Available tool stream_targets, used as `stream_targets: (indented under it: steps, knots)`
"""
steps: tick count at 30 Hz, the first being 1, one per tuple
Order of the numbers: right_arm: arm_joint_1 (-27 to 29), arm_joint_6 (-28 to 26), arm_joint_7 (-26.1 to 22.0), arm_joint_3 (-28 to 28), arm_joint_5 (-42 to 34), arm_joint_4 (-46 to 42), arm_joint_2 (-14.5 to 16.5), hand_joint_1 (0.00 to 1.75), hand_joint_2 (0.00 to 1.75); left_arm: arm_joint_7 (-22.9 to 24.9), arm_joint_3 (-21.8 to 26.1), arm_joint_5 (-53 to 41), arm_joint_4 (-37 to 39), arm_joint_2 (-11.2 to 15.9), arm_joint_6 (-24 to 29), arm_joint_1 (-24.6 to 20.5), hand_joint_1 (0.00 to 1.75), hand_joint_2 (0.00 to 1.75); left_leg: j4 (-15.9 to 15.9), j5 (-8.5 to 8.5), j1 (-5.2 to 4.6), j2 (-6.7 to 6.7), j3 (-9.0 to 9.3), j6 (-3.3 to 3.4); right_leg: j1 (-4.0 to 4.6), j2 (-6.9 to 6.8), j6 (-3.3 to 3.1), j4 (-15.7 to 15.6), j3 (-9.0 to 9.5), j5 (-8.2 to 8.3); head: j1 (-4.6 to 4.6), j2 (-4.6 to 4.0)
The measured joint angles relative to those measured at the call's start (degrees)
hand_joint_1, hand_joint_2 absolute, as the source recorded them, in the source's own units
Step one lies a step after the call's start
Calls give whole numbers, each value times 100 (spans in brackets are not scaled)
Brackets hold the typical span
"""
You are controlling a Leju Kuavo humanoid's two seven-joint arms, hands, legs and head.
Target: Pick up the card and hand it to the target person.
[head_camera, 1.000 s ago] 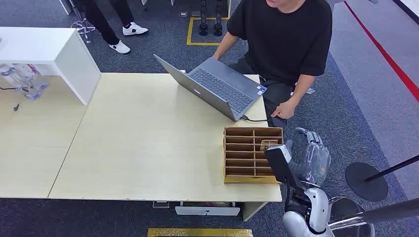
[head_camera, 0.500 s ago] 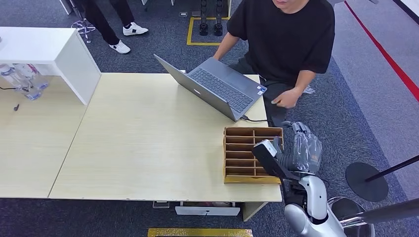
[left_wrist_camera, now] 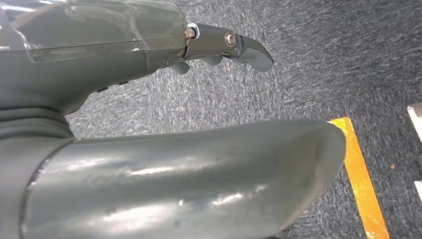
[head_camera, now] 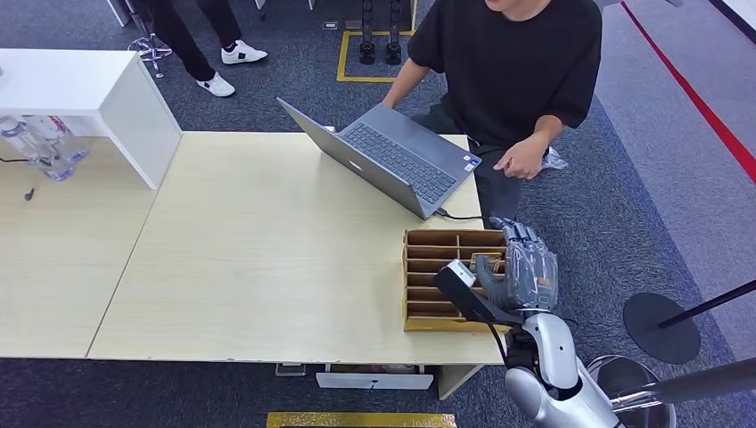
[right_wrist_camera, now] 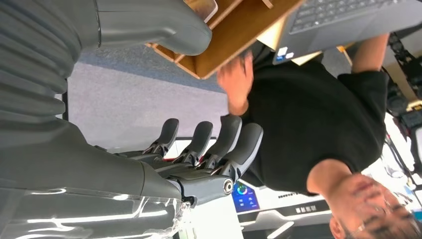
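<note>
A wooden organizer (head_camera: 431, 278) with several slots stands at the table's near right corner. My right hand (head_camera: 523, 271) hovers over its right edge with the fingers apart and nothing in them. In the right wrist view the tan card (right_wrist_camera: 203, 6) peeks out of a slot of the organizer (right_wrist_camera: 234, 37), just beyond the thumb (right_wrist_camera: 149, 25). The fingers (right_wrist_camera: 209, 144) are spread away from it. The target person (head_camera: 517, 62), in a black shirt, sits behind the table with one hand (head_camera: 519, 161) raised. My left hand (left_wrist_camera: 99, 64) hangs over grey carpet and holds nothing.
An open grey laptop (head_camera: 392, 160) sits on the table (head_camera: 250, 250) behind the organizer, with a cable running off its corner. A white box (head_camera: 98, 98) and bottles (head_camera: 40, 143) stand at the far left. A black stand base (head_camera: 660, 325) is on the floor to the right.
My right hand has moved left and forward, from beside the table to over the organizer's right edge. The person's hand has risen from beside the table towards their chest.
</note>
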Motion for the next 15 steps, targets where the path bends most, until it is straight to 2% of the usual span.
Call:
stream_targets:
  steps: [15]
  knots:
    - [-151,249,116,218,73,578,-85,79,175,37,-177,0,0,-9,-22,-34,0,0,0,0,0,0,0,0,0,1,0,0,-1,0,0,0]
